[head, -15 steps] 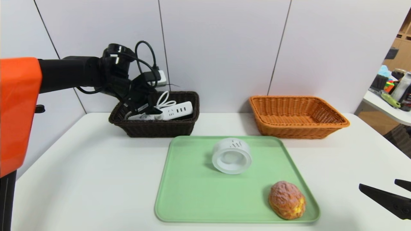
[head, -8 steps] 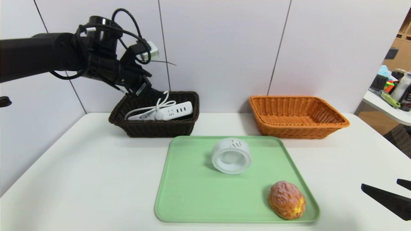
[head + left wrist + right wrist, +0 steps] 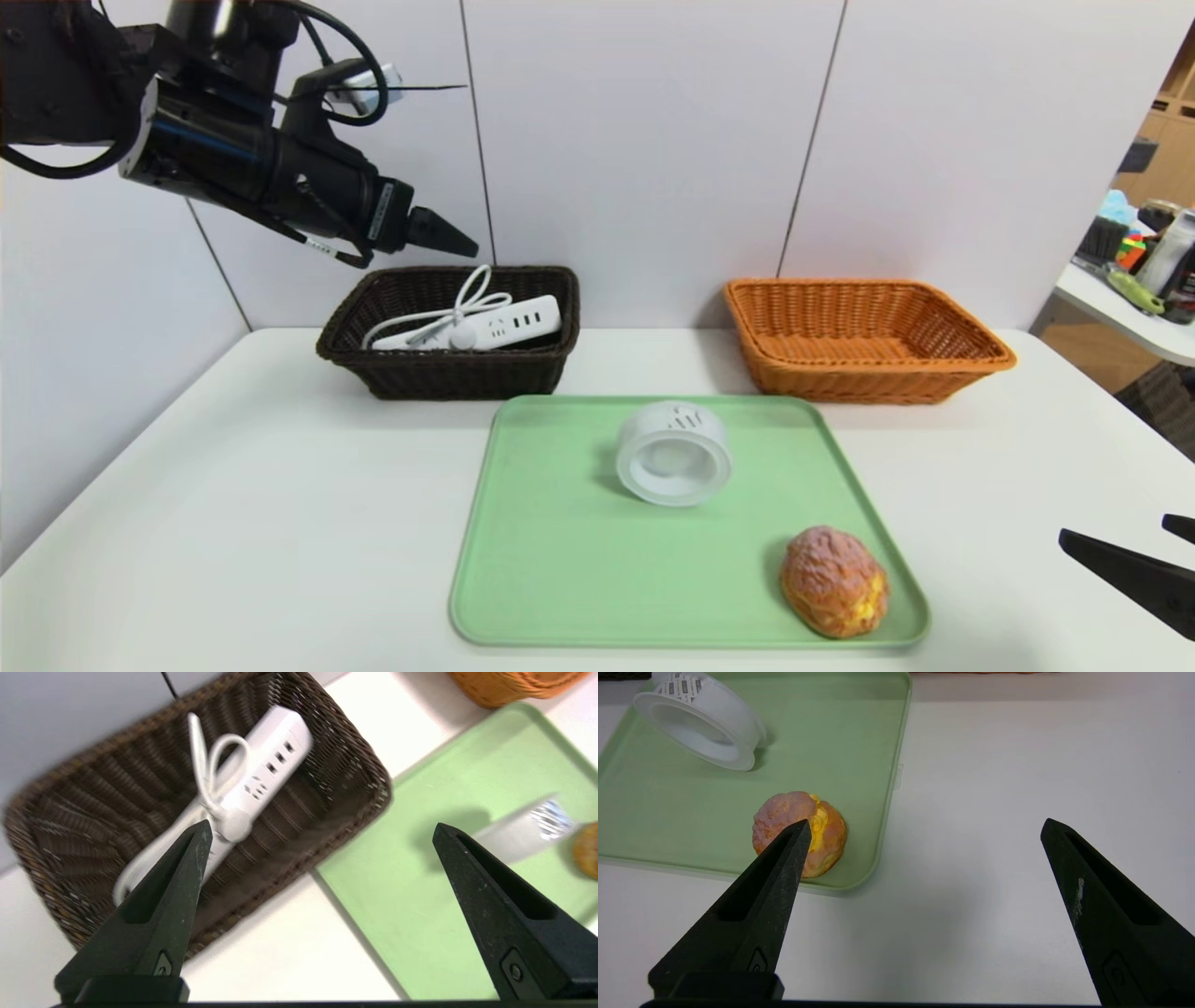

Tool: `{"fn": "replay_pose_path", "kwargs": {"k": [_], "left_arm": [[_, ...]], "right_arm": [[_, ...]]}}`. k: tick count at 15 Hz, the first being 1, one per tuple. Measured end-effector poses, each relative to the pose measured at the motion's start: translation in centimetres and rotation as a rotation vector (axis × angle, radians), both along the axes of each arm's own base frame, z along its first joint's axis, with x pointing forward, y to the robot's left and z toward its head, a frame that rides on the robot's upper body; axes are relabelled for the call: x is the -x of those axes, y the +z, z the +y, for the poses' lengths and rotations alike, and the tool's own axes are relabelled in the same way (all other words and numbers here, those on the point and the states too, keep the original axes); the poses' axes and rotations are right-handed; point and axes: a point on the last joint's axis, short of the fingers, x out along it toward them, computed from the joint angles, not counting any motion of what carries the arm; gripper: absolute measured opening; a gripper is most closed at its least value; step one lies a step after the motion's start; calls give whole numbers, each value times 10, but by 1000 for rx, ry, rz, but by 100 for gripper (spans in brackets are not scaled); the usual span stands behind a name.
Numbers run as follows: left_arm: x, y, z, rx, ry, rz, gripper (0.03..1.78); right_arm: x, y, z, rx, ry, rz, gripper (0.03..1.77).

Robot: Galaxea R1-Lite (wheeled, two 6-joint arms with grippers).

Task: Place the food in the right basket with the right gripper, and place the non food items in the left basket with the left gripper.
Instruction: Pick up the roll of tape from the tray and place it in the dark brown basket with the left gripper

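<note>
The left gripper (image 3: pixel 320 833) hung wide open and empty above the dark basket (image 3: pixel 448 369), where the power strip (image 3: pixel 495 327) lay (a non-food item); the right gripper (image 3: pixel 924 828), also open, waited near the bun (image 3: pixel 834 581) on the tray (image 3: pixel 560 560).

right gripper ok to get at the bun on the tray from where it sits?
Probably yes. The right gripper is open beside the tray, and the bun sits at the tray's near right corner with nothing between; the tape roll lies well clear.
</note>
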Motion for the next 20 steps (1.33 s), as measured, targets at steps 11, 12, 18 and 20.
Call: {"fn": "replay_pose_path", "kwargs": {"k": [11,12,18,20], "left_arm": [[39,-43,-75,18,-325,129,169],[40,-50,-82,18,-383,100,169],[34,-84,-102,-10,-695,-13,169],[29,-92,-106,-26,-737,-38,169]], "right_arm": [[1,1,1,-12,27,-9,170],[1,1,1,-11,27,-8,170],[2,0,1,-10,26,-3,170],[2,-1,0,-10,23,-1,170]]}}
